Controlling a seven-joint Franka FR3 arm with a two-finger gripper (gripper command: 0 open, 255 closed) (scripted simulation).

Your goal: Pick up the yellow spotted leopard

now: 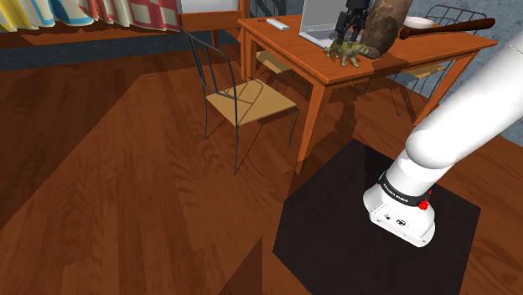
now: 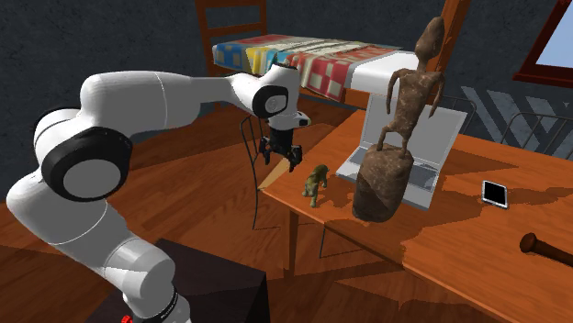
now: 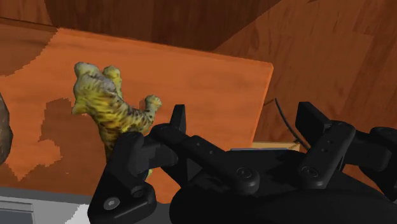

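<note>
Black hand (image 2: 281, 161) spread, hovering at table (image 2: 477, 240) edge beside leopard (image 2: 317, 183).

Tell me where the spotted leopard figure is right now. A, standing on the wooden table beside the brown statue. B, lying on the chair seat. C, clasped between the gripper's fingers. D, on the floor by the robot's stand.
A: the leopard stands on the table next to the statue, while the open gripper hangs apart from it, clasping nothing.

Dim, warm light leaves jagged-edged dark shadows on the table (image 3: 216, 89) and broad soft ones across the floor (image 1: 126, 176).
</note>
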